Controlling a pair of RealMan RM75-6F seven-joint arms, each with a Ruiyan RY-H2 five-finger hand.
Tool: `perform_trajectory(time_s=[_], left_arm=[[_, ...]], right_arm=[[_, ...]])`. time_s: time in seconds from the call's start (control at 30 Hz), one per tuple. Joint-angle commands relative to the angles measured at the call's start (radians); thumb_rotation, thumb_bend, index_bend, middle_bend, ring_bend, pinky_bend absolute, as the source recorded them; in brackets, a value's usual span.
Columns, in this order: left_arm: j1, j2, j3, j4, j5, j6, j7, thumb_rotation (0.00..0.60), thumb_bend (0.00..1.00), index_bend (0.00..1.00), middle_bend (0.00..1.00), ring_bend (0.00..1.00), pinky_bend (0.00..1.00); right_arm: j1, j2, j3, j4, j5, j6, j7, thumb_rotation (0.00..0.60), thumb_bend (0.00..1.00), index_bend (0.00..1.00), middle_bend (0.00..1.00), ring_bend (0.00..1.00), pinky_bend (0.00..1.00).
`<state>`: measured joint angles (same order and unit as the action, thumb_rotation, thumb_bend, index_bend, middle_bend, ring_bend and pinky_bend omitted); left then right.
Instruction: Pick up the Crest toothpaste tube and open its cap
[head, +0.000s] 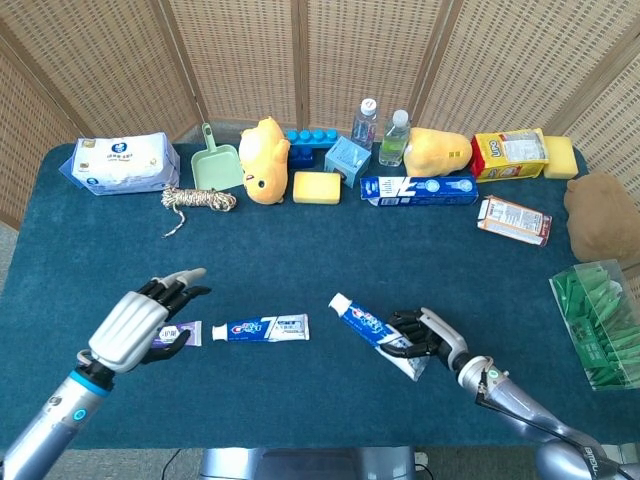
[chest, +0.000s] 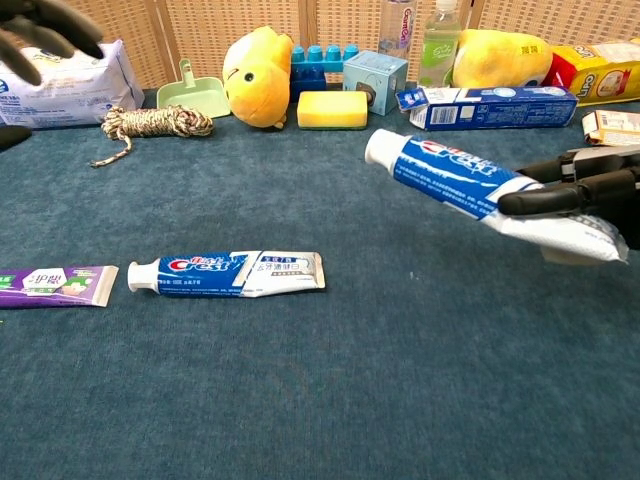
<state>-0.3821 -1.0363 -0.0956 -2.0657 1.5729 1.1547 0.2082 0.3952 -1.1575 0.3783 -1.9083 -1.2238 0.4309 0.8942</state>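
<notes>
My right hand (head: 428, 335) (chest: 585, 190) holds a blue and white Crest toothpaste tube (head: 372, 330) (chest: 470, 185) by its flat end, lifted off the table. Its white cap (head: 337, 301) (chest: 381, 147) points left and stays on. A second Crest tube (head: 260, 327) (chest: 227, 272) lies flat on the blue table, cap to the left. My left hand (head: 142, 321) (chest: 40, 30) hovers open over the left part of the table, fingers spread, above a purple toothpaste tube (head: 186, 333) (chest: 57, 285).
Along the back edge stand a wipes pack (head: 120, 163), green scoop (head: 215, 165), rope coil (head: 199, 200), yellow plush toys (head: 264, 160), yellow sponge (head: 316, 187), bottles (head: 393, 137) and a toothpaste box (head: 418, 189). A green box (head: 598, 320) sits at the right edge.
</notes>
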Motion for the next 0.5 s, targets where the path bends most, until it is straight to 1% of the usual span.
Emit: perform_trajectory(time_s=[0.03, 0.2, 0.33, 0.5], left_arm=[[-0.029, -0.052, -0.021, 0.015, -0.002, -0.008, 0.041, 0.6, 0.35, 0.2, 0.14, 0.15, 0.25], [-0.072, -0.15, -0.035, 0.035, -0.009, -0.031, 0.098, 0.6, 0.31, 0.21, 0.14, 0.16, 0.25], [-0.101, -0.212, -0.038, 0.052, -0.02, -0.052, 0.123, 0.6, 0.3, 0.21, 0.15, 0.17, 0.27], [-0.121, -0.291, -0.036, 0.077, -0.025, -0.054, 0.146, 0.6, 0.3, 0.21, 0.17, 0.2, 0.29]], right_arm=[[-0.003, 0.008, -0.005, -0.018, -0.018, -0.018, 0.028, 0.6, 0.45, 0.91, 0.85, 0.83, 0.9], [0.001, 0.009, -0.014, -0.038, -0.037, -0.032, 0.059, 0.6, 0.45, 0.91, 0.85, 0.83, 0.9], [0.007, 0.001, -0.019, -0.05, -0.047, -0.038, 0.082, 0.6, 0.45, 0.91, 0.85, 0.83, 0.9], [0.014, -0.009, -0.023, -0.064, -0.06, -0.045, 0.114, 0.6, 0.45, 0.91, 0.85, 0.83, 0.9]])
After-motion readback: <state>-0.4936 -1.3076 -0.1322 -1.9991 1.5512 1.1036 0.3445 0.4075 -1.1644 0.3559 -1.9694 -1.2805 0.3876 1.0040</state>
